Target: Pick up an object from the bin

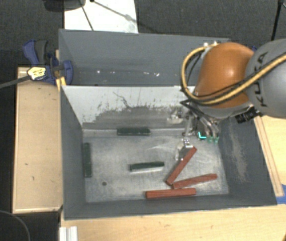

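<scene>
Red stick (181,167), the tilted one of three, lay right of centre in the frame. Its lower end rested on the bin (107,187) floor and its upper end pointed up toward the gripper (187,143). The gripper sat right at that upper end, touching it or just above it. I could not make out whether the tool was apart, together or clamped on the stick.

By my reckoning the pick was at its early stage. The approach looked done, but nothing was off the floor, so the grasp, if not made already, and the lift were left to do.

Its lower end met a second red stick (198,179), which ran off to the right. A third (170,194) lay flat just below them, near the lower wall. Lifting the first might nudge those two.

Three dark green sticks lay well apart from that group: one (147,166) at mid-floor, one (132,131) by the upper wall, one (86,159) upright along the left wall.

The only writing I could read was on the grey arm (278,79) at the right, past its orange cover (225,74): dark letters that looked like KUKA, partly cut by a yellow cable. The sticks bore no labels that I could see.
</scene>
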Controlling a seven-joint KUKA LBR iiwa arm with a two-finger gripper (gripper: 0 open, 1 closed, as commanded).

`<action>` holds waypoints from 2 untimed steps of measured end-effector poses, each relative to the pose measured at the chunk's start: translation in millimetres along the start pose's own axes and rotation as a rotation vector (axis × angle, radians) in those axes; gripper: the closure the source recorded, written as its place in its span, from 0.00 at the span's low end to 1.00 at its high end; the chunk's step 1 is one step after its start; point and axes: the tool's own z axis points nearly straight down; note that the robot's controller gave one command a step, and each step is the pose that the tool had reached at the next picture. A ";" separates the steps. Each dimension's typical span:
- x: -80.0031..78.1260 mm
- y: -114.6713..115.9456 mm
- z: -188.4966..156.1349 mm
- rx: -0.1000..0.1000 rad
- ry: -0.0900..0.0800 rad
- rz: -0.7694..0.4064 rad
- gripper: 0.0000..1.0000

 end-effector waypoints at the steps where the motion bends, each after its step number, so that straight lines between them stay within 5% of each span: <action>1: -1.8 -0.1 -4.0 0.000 -0.008 0.001 0.00; 2: 7.0 21.9 97.8 0.001 -0.013 -0.132 1.00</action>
